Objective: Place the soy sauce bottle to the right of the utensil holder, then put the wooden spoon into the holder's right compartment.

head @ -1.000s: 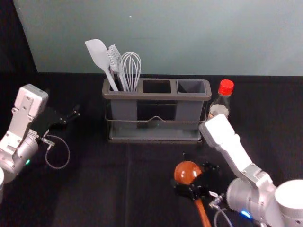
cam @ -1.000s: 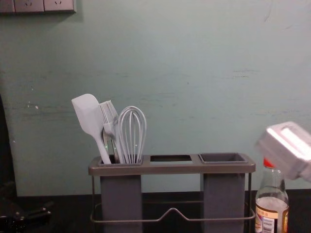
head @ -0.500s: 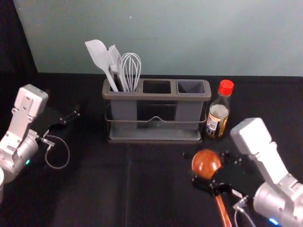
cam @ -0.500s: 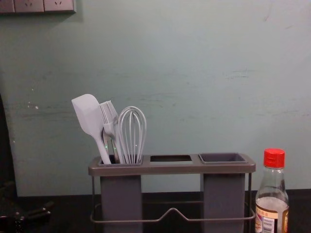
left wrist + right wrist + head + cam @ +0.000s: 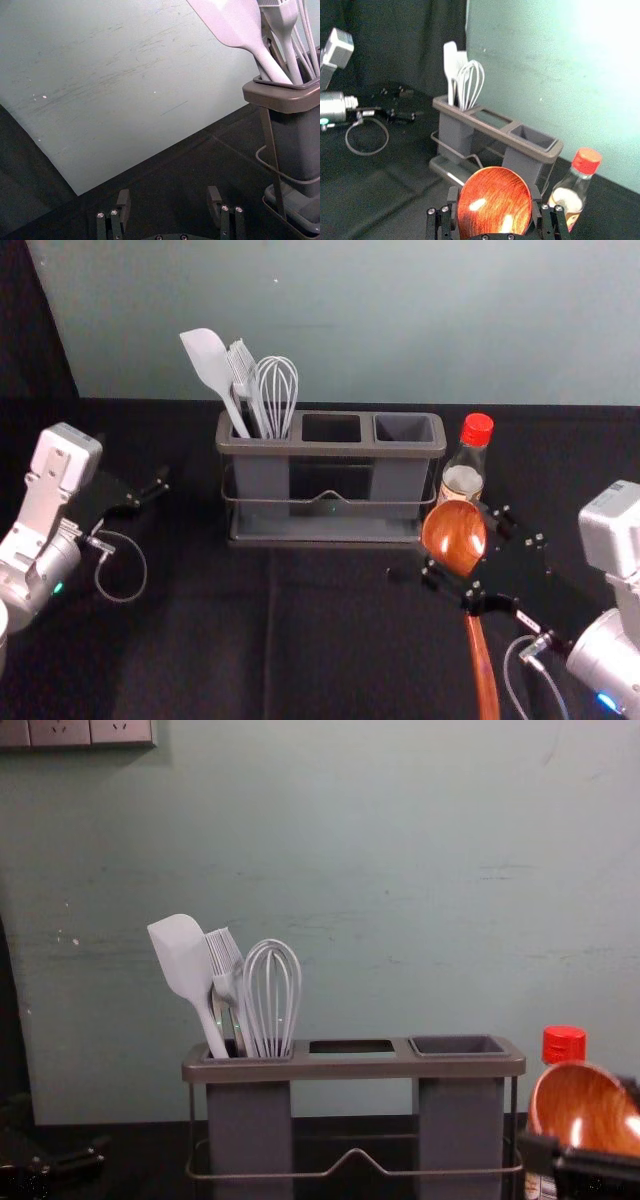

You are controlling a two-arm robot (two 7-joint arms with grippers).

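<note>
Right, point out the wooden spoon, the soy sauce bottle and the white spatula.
Wooden spoon (image 5: 456,533), head view, on its bowl.
Soy sauce bottle (image 5: 570,196), right wrist view, on its glass body.
White spatula (image 5: 182,958), chest view, on its blade.

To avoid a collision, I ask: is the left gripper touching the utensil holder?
Apart. The head view shows dark cloth between the left gripper and the holder.

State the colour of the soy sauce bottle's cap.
The cap is bright red, showing best in the head view.
</note>
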